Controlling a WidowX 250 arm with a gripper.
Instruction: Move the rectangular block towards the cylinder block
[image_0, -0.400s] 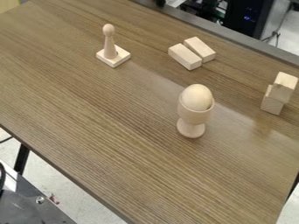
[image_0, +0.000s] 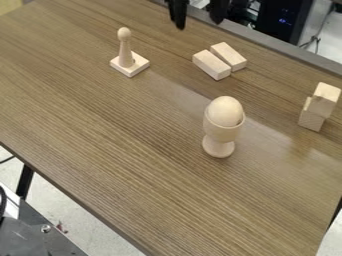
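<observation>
I have the gripper (image_0: 199, 25) hanging down from the top edge of the camera view, its black fingers pointing downward near the far edge of the counter (image_0: 140, 155). They stand spread, with a wide gap between them, and the finger on the left of the view reaches a little lower in it than the other. I can't tell how high they are above the surface.

Below the gripper in the view, the near rectangular block (image_0: 211, 65) and the far rectangular block (image_0: 228, 55) lie flat on the counter, side by side and slanted the same way; I can't tell which one the task means. To their left in the view, an upright round-headed peg (image_0: 125, 52) stands on a square base (image_0: 133, 67). Nearer the camera is a wooden egg cup (image_0: 221, 134) with an egg (image_0: 226, 111) in it, and near the right edge I see a small block stack (image_0: 319, 106)
</observation>
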